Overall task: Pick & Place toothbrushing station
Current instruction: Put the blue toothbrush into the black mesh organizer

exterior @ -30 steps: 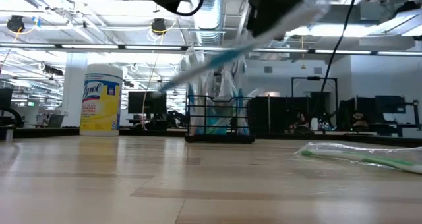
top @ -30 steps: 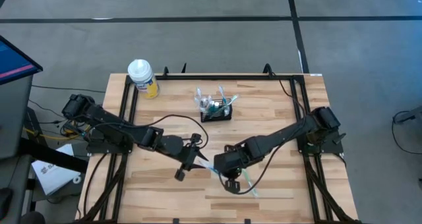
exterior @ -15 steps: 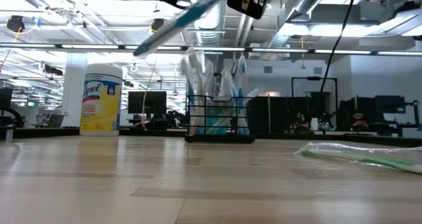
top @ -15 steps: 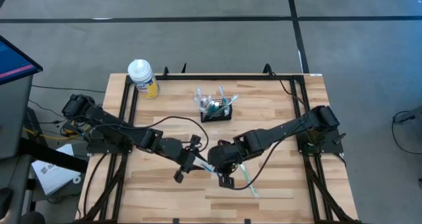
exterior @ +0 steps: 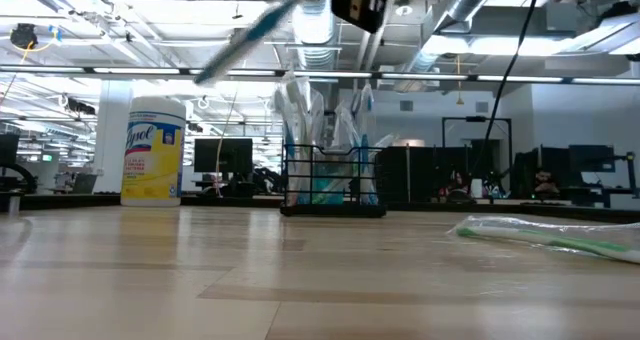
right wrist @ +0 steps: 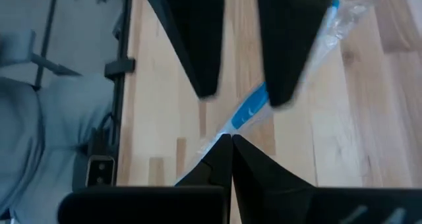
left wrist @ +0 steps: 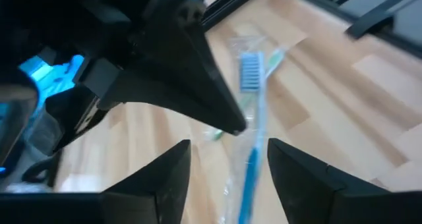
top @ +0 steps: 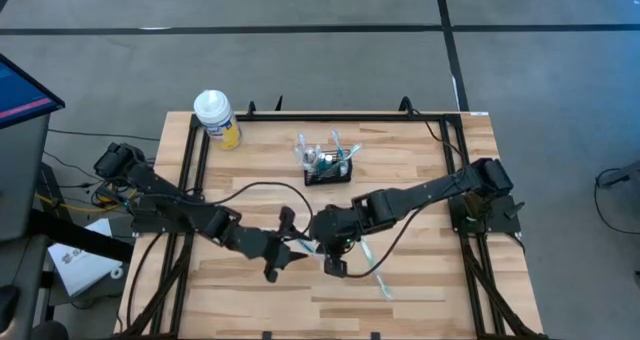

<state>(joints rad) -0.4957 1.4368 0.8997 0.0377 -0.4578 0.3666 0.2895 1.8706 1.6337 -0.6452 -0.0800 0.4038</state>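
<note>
The toothbrushing station [top: 328, 170], a small black wire-mesh holder, stands at the table's far middle on its base with several brushes upright in it; the low view shows it as well [exterior: 333, 185]. A blue toothbrush in a clear wrapper [left wrist: 250, 118] hangs high above the table's middle, tilted in the low view [exterior: 250, 35]. My right gripper [right wrist: 231, 143] is shut on it. My left gripper [left wrist: 227, 174] is open, one finger on either side of the brush without touching it. In the high view the two grippers face each other, left [top: 283, 246] and right [top: 325, 248]. My right gripper pinches the wrapped blue toothbrush partway along its length [right wrist: 245, 115] between its two fingertips, through the clear plastic. The fingers slant down and lie across the brush. The brush is lifted clear of the table and tilted, one end reaching between the left gripper's fingers.
A second wrapped toothbrush, green [top: 372, 273], lies flat on the wood near the front right of the middle [exterior: 545, 237]. A yellow wipes canister with a white lid [top: 215, 117] stands at the far left corner. Black frame rails run along the table's left, right and far edges.
My right gripper has risen and gone toward the table's left with the blue toothbrush, which has climbed and stays tilted. My left arm has swung toward the near edge and its wrist has rolled, with its gripper staying close to the brush.
</note>
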